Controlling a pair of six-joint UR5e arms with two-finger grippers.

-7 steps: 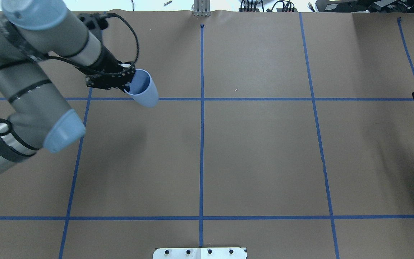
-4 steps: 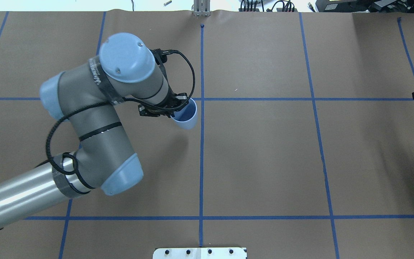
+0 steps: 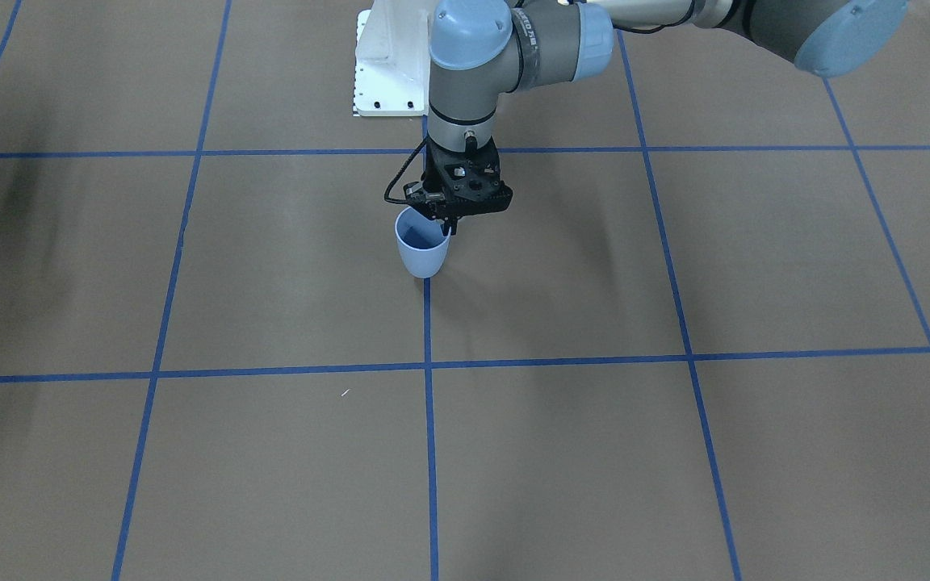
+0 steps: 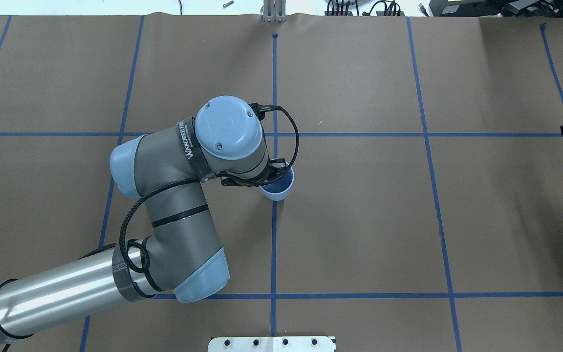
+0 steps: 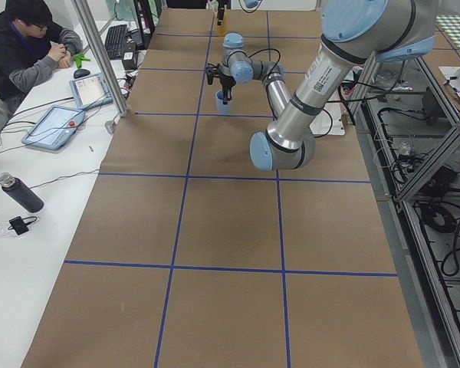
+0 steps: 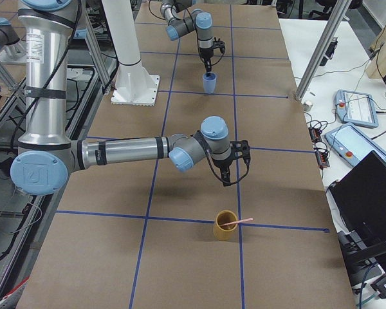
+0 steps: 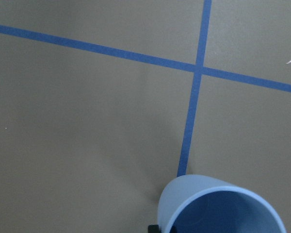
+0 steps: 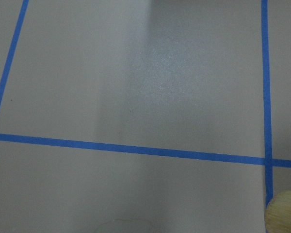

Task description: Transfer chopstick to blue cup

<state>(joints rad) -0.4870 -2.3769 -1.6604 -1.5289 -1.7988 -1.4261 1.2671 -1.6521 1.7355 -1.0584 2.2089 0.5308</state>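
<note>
Moved in the last second: the left arm (image 4: pixel 174 195) is swinging in from the far-left square, bringing the blue cup (image 4: pixel 278 187) up beside the centre tape line (image 4: pixel 273 244). The worktop (image 4: pixel 359 220): smooth brown paper, offering little to stop a light tumbler skidding if it is being released with sideways motion. The right arm (image 6: pixel 122 149): stretching along the opposite end, well apart from the left arm. The right hand (image 6: pixel 229 175): hanging over bare paper near a tan cup (image 6: pixel 225 226); only a side view is showing it, so I cannot tell whether it is open or closed. The left hand (image 3: pixel 449 223): pinching the blue cup's rim, one finger inside, one outside; whether the base is touching the paper I cannot tell. Judged risk: letting go while the cup is sitting high or tilted is likely tipping it, and drawing the inner finger out at a slant could be dragging the rim over. The blue cup itself: tapering to a narrow base, so probably tippy once a long stick is leaning in it. The chopstick (image 6: pixel 241 221): leaning out of the tan cup, far from the blue cup. Judged risk: so thin and slanted a stick is demanding a centred pinch; an off-centre one could be letting it swivel, toppling the tan cup, or missing the small blue mouth.
</note>
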